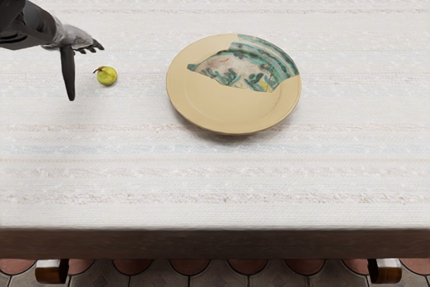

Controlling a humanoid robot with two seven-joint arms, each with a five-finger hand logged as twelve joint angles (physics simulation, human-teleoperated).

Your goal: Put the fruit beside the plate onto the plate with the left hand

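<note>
head view, looking down at a slant on a long bench [201, 179] covered in a pale whitish cloth with faint stripes running across it. the left arm comes in from the top left corner, dark and chunky, and ends in the left robot hand [74, 42], which hangs over the left part of the bench. the robot hand is wide and holding nothing: one long dark finger [68, 75] points straight down toward the cloth and the other fingers stick out to the right, spread a bit. the fruit [106, 76] is a small yellow-green round thing with a little stem on its upper left. it sits on the cloth just right of that downward finger and a bit below the outstretched ones. near, but i see a gap, so not touching as far as i can tell. the plate [215, 109] is a big round tan one, roughly mid-bench and a little right of centre, with a green and teal pattern over its upper right portion, the rest plain. the fruit lies well off to the left of the plate, on the cloth and not on the plate, between the robot hand and the plate's left rim. along the bottom edge you can see the bench's dark front edge, two wooden feet and some tiled floor.
</note>
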